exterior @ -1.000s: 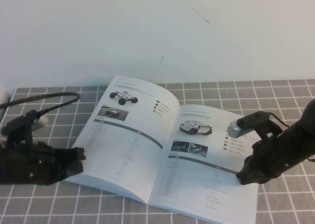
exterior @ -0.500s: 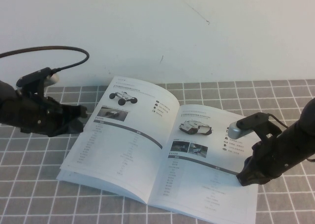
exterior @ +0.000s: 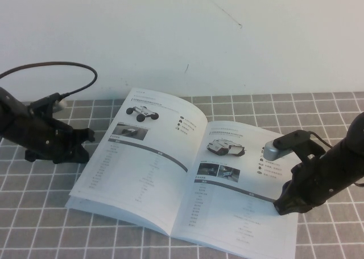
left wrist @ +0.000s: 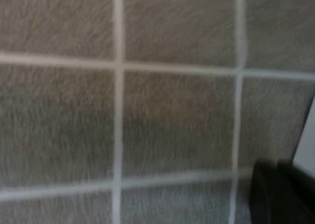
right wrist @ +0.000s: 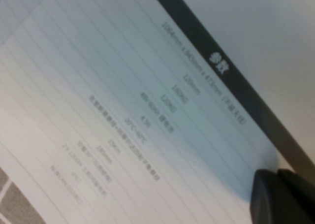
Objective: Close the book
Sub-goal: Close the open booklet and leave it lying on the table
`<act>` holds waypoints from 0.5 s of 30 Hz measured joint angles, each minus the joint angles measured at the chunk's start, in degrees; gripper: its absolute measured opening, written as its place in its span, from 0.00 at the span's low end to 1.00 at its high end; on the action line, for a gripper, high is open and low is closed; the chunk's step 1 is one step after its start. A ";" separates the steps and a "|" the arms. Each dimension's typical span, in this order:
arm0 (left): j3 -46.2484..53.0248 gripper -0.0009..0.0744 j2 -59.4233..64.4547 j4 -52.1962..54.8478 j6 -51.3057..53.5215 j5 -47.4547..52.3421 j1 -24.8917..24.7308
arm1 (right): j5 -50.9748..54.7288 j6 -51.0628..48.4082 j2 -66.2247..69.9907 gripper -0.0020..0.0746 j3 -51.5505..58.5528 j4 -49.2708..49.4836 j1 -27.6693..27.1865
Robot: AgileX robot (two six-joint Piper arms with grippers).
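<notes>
End effectors, high view: the left gripper (exterior: 85,136) hangs low over the worktop (exterior: 40,225) near its left edge, just beside the book (exterior: 153,173) at its outer left margin and apart from it. The right gripper (exterior: 282,205) rests tip-down on the right-hand page (exterior: 244,185), toward the worktop's right edge.
Book, high view: it lies open and flat in the middle of the grey, white-lined worktop, with the spine running from the far side toward the near edge. The printed pages face up (small vehicle photographs and lines of text).
Left wrist view: grey squares fill the frame. The dark fingers (left wrist: 283,197) sit together with only a seam between them, so the gripper reads as closed on nothing. A pale sliver at one side is probably the book's edge.
Right wrist view: print on the right-hand page, with closed dark fingers (right wrist: 285,197) touching the paper and gripping nothing.
Step in hand: judged as bringing the left gripper to the left cover's edge.
Doing it well: slide low under the whole left stack, not only the top leaf, and lift in an arc over the spine. Keep the right gripper pinning until the leaves pass upright, then clear it.
</notes>
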 joint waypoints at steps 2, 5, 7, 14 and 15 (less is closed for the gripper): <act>-0.46 0.01 0.76 0.10 -0.10 0.00 0.00 | 0.00 0.00 0.00 0.02 0.00 0.00 0.00; -0.57 0.01 0.99 0.10 -0.19 0.22 0.00 | 0.03 0.00 0.00 0.02 0.00 0.00 0.00; -0.57 0.01 0.99 0.14 -0.05 0.36 0.00 | 0.03 0.00 0.00 0.02 0.00 0.00 0.00; -0.79 0.01 0.99 1.14 -0.05 0.16 -2.02 | 0.03 0.00 0.00 0.02 0.00 0.00 0.00; -0.92 0.01 0.99 1.55 -0.05 0.05 -2.45 | 0.03 0.00 0.00 0.02 0.00 0.00 0.00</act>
